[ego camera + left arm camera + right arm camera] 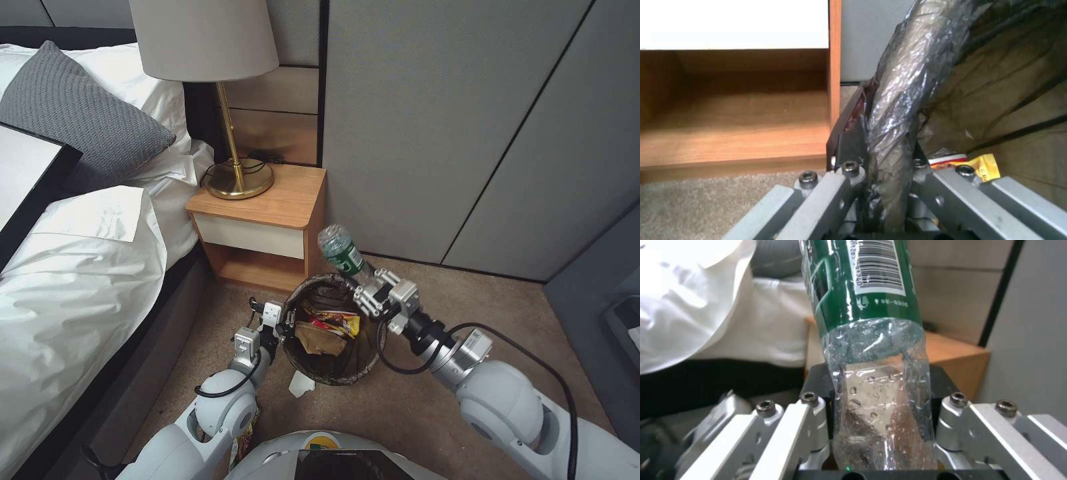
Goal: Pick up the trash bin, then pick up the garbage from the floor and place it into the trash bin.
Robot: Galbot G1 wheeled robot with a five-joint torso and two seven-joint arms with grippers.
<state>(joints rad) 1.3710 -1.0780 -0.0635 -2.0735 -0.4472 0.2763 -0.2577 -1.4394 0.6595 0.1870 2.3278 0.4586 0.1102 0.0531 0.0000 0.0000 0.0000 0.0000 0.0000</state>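
Left tool [285, 325], closest to the robot's body, is clamped on the near-left rim of the trash bin [360, 373]; the left wrist view shows one finger [849, 146] outside and one inside the bag-wrapped rim [898, 110]. Right tool [365, 292] is closed on the clear lower end of a green-labelled bottle [341, 252], which tilts up and away above the bin's far right rim; in the right wrist view the bottle [871, 323] sits between both fingers [818, 413].

Trash bin: lined with a dark bag, standing on or just above the carpet floor [427, 413]; which cannot be told. Inside lie a yellow snack wrapper [345, 325], a red packet beside it, and a crumpled brown paper bag [320, 339].

White tissue [301, 385]: on the floor, just beside the bin's near-left base.

Beyond the bin: a wooden bedside table [280, 200] carrying a brass lamp [235, 170]; a bed [73, 267] with white linen and a grey pillow [80, 120] lies to the left; grey wall panels [467, 120] stand behind.
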